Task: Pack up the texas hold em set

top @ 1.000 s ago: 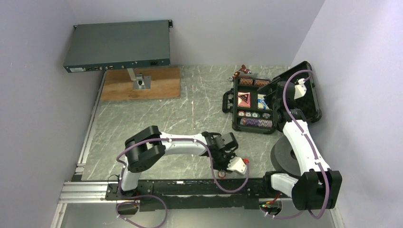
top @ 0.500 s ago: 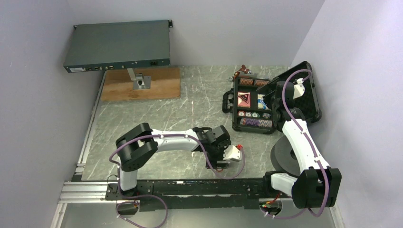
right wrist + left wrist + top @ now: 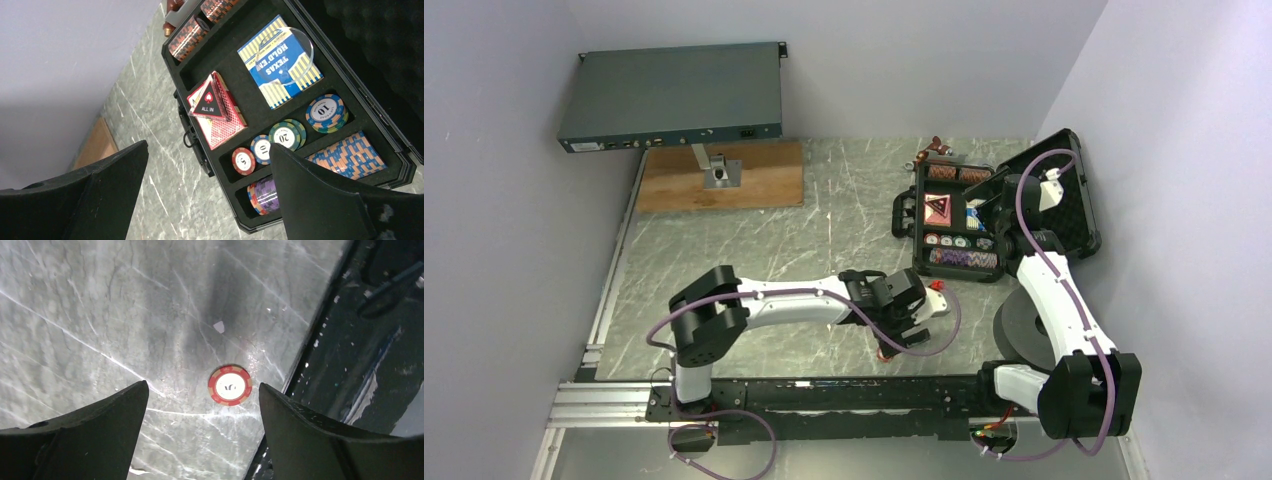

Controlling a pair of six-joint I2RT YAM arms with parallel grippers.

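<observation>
Red chip [image 3: 230, 385] lies flat by the table [image 3: 100, 315] edge, lower centre; our left hand [image 3: 202, 390] is spread, and pinching may skid it off.

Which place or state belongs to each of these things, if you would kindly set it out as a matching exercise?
Things:
1. loose red chip
2. ALL IN triangle
3. blue card deck
4. right gripper

Places or states:
A. lying on the red card deck
B. open, above the case
C. on the tabletop beside the black rail
D. under a clear disc

Pairs: 1-C, 2-A, 3-D, 4-B.
</observation>
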